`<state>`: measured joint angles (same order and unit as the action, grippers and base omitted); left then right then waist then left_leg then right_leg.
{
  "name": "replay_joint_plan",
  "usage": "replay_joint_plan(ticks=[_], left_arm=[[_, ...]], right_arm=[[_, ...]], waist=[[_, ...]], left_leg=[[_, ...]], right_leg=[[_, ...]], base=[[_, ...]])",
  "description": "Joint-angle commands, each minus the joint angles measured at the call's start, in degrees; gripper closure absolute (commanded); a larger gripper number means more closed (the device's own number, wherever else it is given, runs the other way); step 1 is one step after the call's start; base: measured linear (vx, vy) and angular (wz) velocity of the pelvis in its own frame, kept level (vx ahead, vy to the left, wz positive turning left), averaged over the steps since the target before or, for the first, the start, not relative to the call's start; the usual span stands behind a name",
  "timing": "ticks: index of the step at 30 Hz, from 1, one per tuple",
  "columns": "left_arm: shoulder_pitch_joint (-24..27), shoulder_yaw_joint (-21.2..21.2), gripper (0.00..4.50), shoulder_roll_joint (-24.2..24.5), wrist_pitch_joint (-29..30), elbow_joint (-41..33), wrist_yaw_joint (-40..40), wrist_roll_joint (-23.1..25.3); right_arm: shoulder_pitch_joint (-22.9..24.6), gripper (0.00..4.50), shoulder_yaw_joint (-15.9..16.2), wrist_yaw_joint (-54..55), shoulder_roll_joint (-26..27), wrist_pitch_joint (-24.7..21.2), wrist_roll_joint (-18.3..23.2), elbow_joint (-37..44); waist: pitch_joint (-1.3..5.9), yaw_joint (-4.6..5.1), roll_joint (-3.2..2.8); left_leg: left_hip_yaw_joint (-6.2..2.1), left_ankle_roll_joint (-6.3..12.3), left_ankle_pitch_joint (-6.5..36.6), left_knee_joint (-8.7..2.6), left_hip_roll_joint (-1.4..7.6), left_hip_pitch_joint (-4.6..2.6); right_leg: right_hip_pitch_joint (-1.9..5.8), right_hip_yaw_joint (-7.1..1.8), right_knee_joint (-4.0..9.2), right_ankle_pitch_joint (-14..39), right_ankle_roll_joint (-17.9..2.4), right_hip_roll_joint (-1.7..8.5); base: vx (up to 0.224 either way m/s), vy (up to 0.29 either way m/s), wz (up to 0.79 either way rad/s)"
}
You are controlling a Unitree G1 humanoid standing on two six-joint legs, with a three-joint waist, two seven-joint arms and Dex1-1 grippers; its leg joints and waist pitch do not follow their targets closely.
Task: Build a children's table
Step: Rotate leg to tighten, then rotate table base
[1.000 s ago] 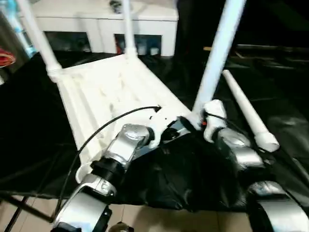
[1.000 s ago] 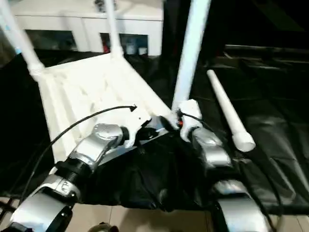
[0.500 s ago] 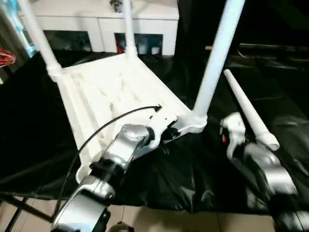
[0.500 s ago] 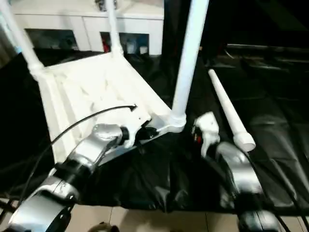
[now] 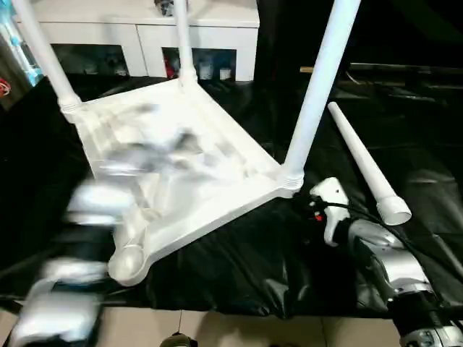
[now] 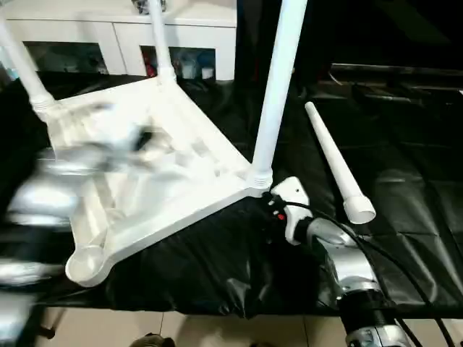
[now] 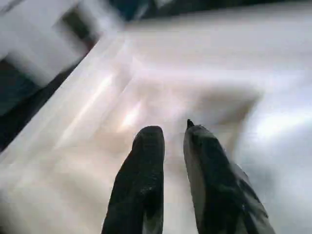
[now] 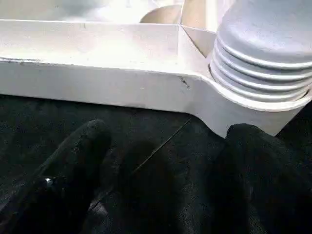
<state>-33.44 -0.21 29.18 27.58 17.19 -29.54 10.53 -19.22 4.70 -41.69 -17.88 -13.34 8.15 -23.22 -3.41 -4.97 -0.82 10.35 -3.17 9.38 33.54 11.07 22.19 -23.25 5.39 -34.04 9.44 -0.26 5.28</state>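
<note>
Black sheeting (image 5: 239,267) covers the work surface, and the children's table (image 5: 195,170) lies upside down at centre left, three legs standing — a fourth leg (image 5: 365,163) loose at right. The right gripper (image 8: 161,170) is low by the base of the near-right leg (image 5: 315,94), fingers spread. The left gripper (image 7: 173,146), nearly pressed together, has swung off the rim. One socket (image 5: 129,262) waits empty.

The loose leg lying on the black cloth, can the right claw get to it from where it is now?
Probably yes. The loose leg lies just beside the open right claw, with bare black cloth between them.
</note>
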Motion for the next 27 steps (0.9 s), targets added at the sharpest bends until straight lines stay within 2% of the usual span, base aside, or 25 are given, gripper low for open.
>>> replay_joint_plan(ticks=[1,2,4,5,9,13,14,19,20,22,27], left_arm=[[0.7,-0.1,3.85,1.1,1.8,-0.2,0.3,1.7],[2.3,-1.7,3.93,3.7,2.3,0.6,-0.1,3.6],[3.1,-3.2,3.93,5.1,2.5,0.8,-1.3,4.6],[4.4,-5.4,4.14,6.7,3.3,0.6,-3.2,6.0],[5.7,-7.4,4.43,7.4,5.6,-0.7,-4.3,6.6],[6.0,-8.3,4.5,7.7,6.6,-1.5,-5.6,6.4],[6.8,-9.9,4.5,8.3,7.5,-3.5,-9.5,5.3],[8.0,-12.4,4.5,9.4,8.1,-6.4,-15.8,3.4],[9.2,-14.3,4.5,10.4,8.4,-9.5,-20.6,1.5],[10.2,-15.9,4.5,11.3,9.1,-12.1,-24.3,0.0],[13.0,-20.0,4.5,13.5,9.8,-18.1,-33.2,-3.7]], right_arm=[[-1.3,0.47,0.6,0.0,0.6,-0.6,-0.4,0.3],[-1.7,0.54,0.9,0.5,1.0,-0.9,-0.7,-0.3],[-2.0,0.54,1.2,0.7,1.1,-0.9,-1.0,-0.7],[-2.7,0.74,1.4,1.2,1.3,-1.1,-1.3,-1.4],[-4.0,1.05,1.1,1.8,1.7,-0.9,-1.3,-2.8],[-4.7,1.35,1.3,2.0,2.0,-0.6,-1.6,-3.5],[-5.6,1.51,1.5,2.3,2.6,-0.5,-2.1,-4.9],[-7.1,1.94,1.8,2.9,3.3,0.0,-2.6,-7.1],[-8.0,2.05,2.1,3.2,3.8,0.5,-3.1,-8.6],[-9.0,2.11,2.0,3.9,4.3,0.7,-3.4,-10.1],[-12.4,2.62,1.7,4.6,5.6,3.6,-3.8,-15.6]], waist=[[4.04,-0.2,-0.18],[3.97,-0.19,-0.25],[3.91,-0.19,-0.33],[3.89,-0.24,-0.35],[3.79,-0.36,-0.54],[3.77,-0.48,-0.43],[3.79,-0.51,-0.37],[3.79,-0.35,-0.5],[3.87,-0.43,-0.69],[3.94,-0.42,-0.77],[3.8,-0.17,-0.6]], left_leg=[[-1.03,0.84,15.5,-4.28,2.25,-1.26],[-1.05,0.71,15.7,-4.37,2.22,-1.16],[-1.05,0.31,16.9,-4.43,2.22,-1.35],[-1.07,0.16,17.3,-4.49,2.25,-1.39],[-1.0,-0.94,19.3,-4.53,2.28,-1.77],[-1.21,-1.2,19.9,-4.65,2.24,-1.58],[-1.23,-1.18,19.6,-4.61,2.24,-1.58],[-1.19,-1.3,19.3,-4.64,2.23,-1.53],[-1.23,-1.51,19.3,-4.61,2.27,-1.64],[-1.24,-1.64,18.8,-4.64,2.34,-1.63],[-1.03,-1.71,19.3,-4.6,2.19,-1.61]], right_leg=[[2.4,-2.83,3.83,14.8,-10.8,3.31],[2.39,-2.85,3.75,14.6,-11.1,3.26],[2.21,-2.9,3.85,15.6,-11.0,3.31],[2.23,-2.91,3.94,16.0,-11.0,3.33],[1.91,-3.07,4.14,16.9,-11.3,3.41],[2.15,-3.02,4.18,18.1,-10.8,3.6],[2.17,-3.04,4.2,18.6,-10.8,3.71],[2.12,-3.09,4.07,17.7,-11.4,3.62],[2.13,-3.11,3.96,17.4,-11.6,3.69],[2.11,-3.11,3.69,16.2,-12.4,3.69],[2.23,-3.15,3.63,16.0,-12.9,3.6]], base=[[0.0,0.0,0.0],[0.0,0.0,0.0],[0.0,0.0,0.0],[0.0,0.0,0.0],[0.0,0.0,0.0],[0.0,0.0,0.0],[0.0,0.0,0.0],[0.0,0.0,0.0],[0.0,0.0,0.0],[0.0,0.0,0.0],[0.0,0.0,0.0]])
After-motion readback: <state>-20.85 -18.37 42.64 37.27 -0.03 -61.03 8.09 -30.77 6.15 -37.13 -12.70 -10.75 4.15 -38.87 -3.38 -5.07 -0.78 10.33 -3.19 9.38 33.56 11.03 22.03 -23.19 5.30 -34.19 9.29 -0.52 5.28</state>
